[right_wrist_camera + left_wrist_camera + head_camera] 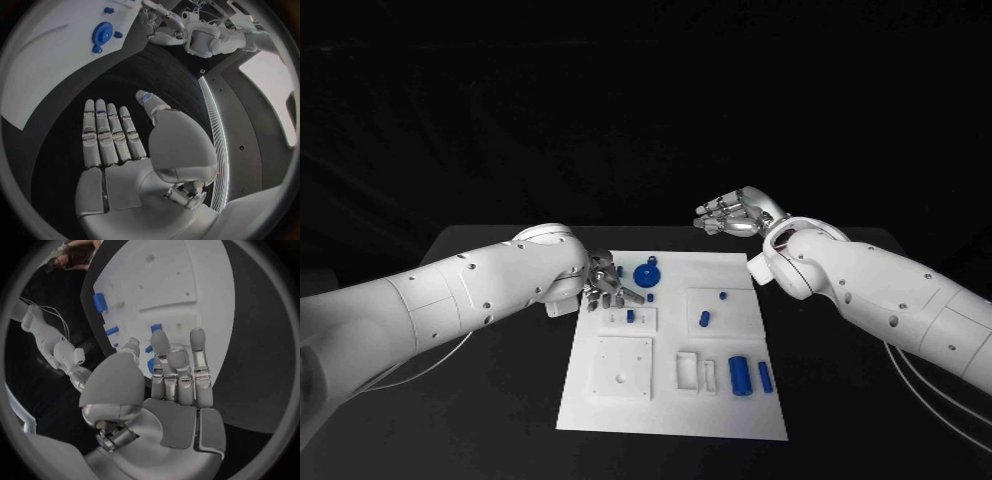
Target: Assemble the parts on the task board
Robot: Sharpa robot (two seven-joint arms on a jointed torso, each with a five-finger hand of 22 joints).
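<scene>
Head view: the white task board (733, 415) is lying in the middle of the black table (488, 400), its recesses carrying small blue parts. A round blue part (646, 274) is sitting near the board's far edge, a small blue peg (629, 316) is standing in a raised block near the left hand, and another short blue part (705, 320) is resting in a square block at mid-board. Two blue cylinders (738, 375) are lying side by side toward the near right, beside an open rectangular frame (687, 369).

The left hand (606, 285) is hovering over the board's far left corner, fingers closed, holding nothing. The right hand (733, 213) is hanging above the table beyond the board's far right corner, well apart from it, fingers held straight and empty.

Right wrist view is showing that hand's (125, 145) fingers straight and empty, with dark tabletop beneath.
</scene>
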